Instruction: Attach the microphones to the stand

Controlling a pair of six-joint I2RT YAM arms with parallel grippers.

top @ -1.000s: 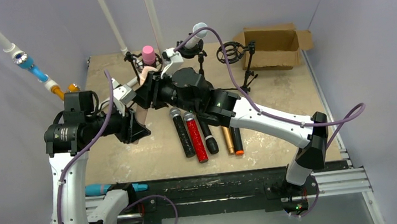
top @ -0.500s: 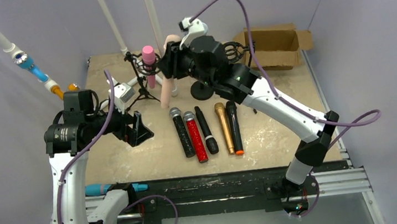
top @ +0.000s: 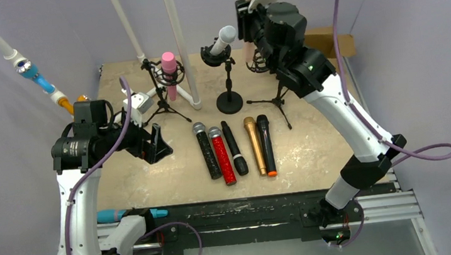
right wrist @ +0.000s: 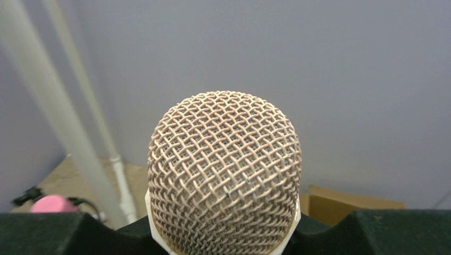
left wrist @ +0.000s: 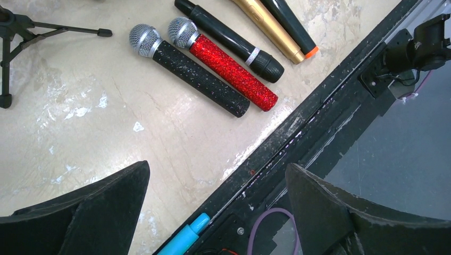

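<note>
Hidden or doubtful first.
- My right gripper (top: 247,29) is raised high over the table's (top: 314,150) far edge, jaws clamped on the peach microphone (right wrist: 224,170). In the wrist view its mesh head fills the frame and the body is cut off below. How far down my fingers (right wrist: 53,234) sit I cannot tell.
- My right arm partly covers the clip of the right tripod stand (top: 277,100). Clip hard to make out.
- The same arm hides most of the cardboard box (top: 344,44) at the far right corner.
- Blue object (top: 115,214) on the black rail (left wrist: 330,122) by my left base, partly under the arm. Marker or microphone, cannot tell.

My left gripper (left wrist: 215,212) hangs over the near left part of the table. Jaws wide apart, nothing between them. Its camera looks down on the near edge and the rail.

Around:
- Pink microphone (top: 169,67) upright in the left tripod stand (top: 164,105), near the far edge.
- White microphone (top: 224,38) tilted in the round-base stand (top: 230,102), between the two tripods.
- Five lie side by side mid-table, toward the near edge: black glitter microphone (top: 207,149), red glitter microphone (top: 221,156), plain black microphone (top: 234,147), gold microphone (top: 254,144), orange-tipped black microphone (top: 266,143). The first two touch.
- Two white pipes (top: 179,37) rise at the far edge, one coming down just beside the pink one's stand.
</note>
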